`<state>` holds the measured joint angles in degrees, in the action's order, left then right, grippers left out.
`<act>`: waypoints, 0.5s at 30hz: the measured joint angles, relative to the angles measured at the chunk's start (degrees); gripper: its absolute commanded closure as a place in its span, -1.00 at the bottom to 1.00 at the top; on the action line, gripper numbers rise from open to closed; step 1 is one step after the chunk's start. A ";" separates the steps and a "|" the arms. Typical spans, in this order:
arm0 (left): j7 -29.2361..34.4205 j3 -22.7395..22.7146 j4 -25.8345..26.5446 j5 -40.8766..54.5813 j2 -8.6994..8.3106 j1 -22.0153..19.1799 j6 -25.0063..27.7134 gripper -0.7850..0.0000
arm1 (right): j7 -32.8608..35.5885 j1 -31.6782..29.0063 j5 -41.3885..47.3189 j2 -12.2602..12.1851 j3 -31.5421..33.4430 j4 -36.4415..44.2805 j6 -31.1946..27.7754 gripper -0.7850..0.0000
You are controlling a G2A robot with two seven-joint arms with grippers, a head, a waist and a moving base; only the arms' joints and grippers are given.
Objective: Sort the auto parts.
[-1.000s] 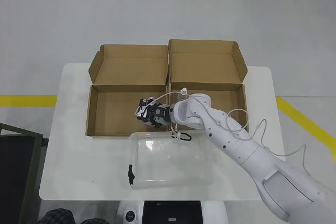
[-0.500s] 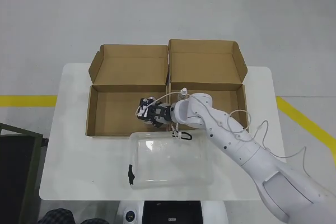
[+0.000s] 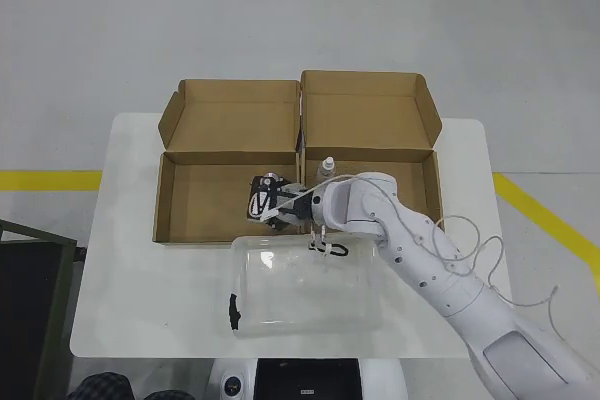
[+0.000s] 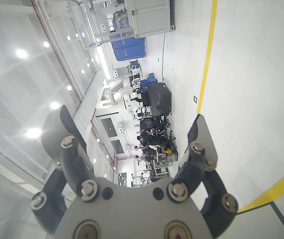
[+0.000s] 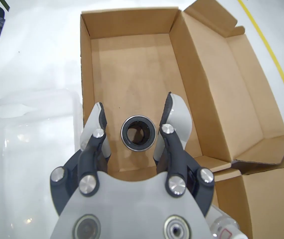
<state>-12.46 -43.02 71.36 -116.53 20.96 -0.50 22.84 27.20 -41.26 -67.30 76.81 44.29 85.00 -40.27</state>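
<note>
Grey floor (image 3: 80, 60), yellow floor line (image 3: 40, 180), ceiling lights (image 4: 22, 53).

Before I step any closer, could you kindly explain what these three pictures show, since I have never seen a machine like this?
It is a two-armed robot working at a white table. The top picture comes from a camera above its arms, looking down; the other two come from a camera on each wrist. On the table stand two open cardboard boxes, a left box and a right box, with a clear plastic tub in front. A black piece sits at the tub's edge, and a small white bottle is in the right box. The right tool hangs over the left box, fingers open; a black ring lies on the box floor between them, not gripped. The left tool is open, holds nothing and points out into the room.
</note>
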 measured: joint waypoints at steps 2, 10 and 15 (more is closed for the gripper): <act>0.00 0.00 0.00 0.00 0.00 0.00 0.00 -1.00 | -0.52 -1.90 -0.11 -0.70 1.87 2.83 -0.54 -0.11; 0.00 0.00 0.00 0.00 0.00 0.00 0.00 -1.00 | -3.60 -11.86 0.07 -3.92 12.13 13.65 -3.15 -0.19; 0.00 0.00 0.00 0.00 0.00 0.00 0.00 -1.00 | -6.94 -18.05 -0.81 -5.66 19.42 17.56 -3.99 -0.28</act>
<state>-12.46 -43.02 71.36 -116.53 20.96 -0.50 22.84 20.26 -59.32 -68.10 71.15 63.72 102.56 -44.26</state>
